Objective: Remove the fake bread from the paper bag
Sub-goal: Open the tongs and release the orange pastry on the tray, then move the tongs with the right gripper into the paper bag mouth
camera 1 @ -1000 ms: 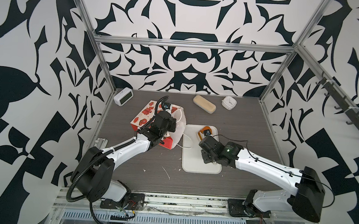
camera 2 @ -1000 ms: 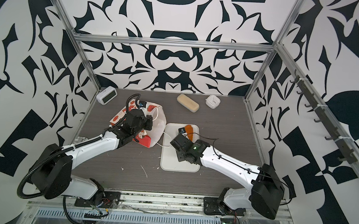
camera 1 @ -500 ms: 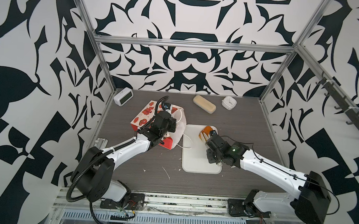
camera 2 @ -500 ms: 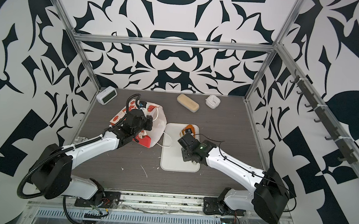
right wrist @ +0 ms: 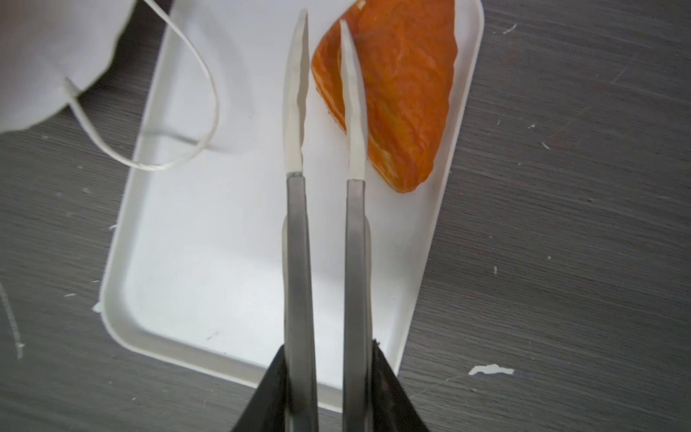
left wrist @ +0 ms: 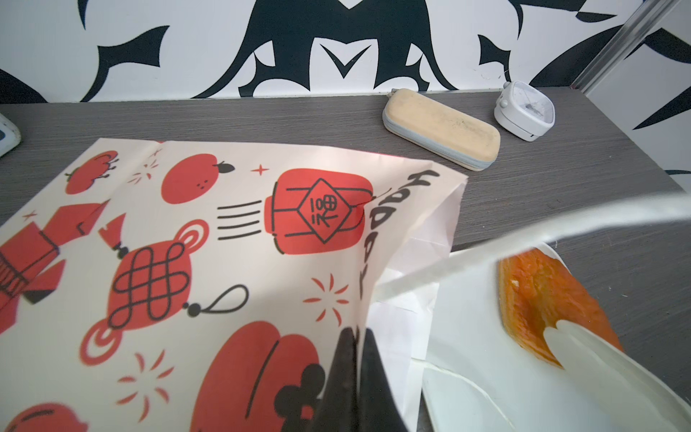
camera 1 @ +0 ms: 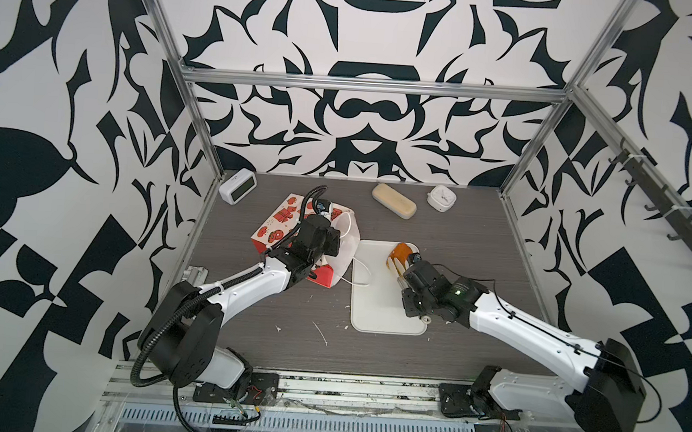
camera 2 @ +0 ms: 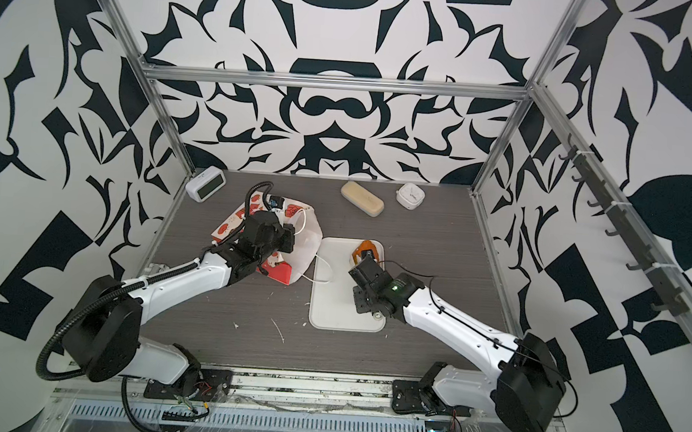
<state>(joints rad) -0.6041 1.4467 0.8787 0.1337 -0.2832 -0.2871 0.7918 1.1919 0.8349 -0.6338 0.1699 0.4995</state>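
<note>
The paper bag (camera 1: 277, 224) (camera 2: 231, 221) lies on its side at the left of the table, cream with red motifs, its mouth towards the tray. My left gripper (camera 1: 333, 247) (left wrist: 357, 333) is shut on the upper edge of the bag's mouth (left wrist: 374, 243). One piece of fake bread (camera 1: 401, 251) (camera 2: 365, 245) (right wrist: 404, 86), a dark orange triangular puff, lies at the far end of the white tray (camera 1: 375, 311) (right wrist: 209, 262). My right gripper (camera 1: 409, 271) (right wrist: 329, 349) is shut on metal tongs (right wrist: 297, 243). Their white tips stand slightly apart, one over the puff's edge, one beside it. What is inside the bag is hidden.
The bag's white cord handle (camera 1: 359, 274) (right wrist: 194, 112) lies across the tray's left rim. A beige oblong case (camera 1: 394, 201), a small white clock (camera 1: 441, 198) and a white digital clock (camera 1: 238, 185) stand along the back edge. Paper scraps (camera 1: 321, 334) litter the front.
My right gripper and the tongs have shifted a little to the right over the tray. The puff, the bag and my left arm have stayed where they were.
</note>
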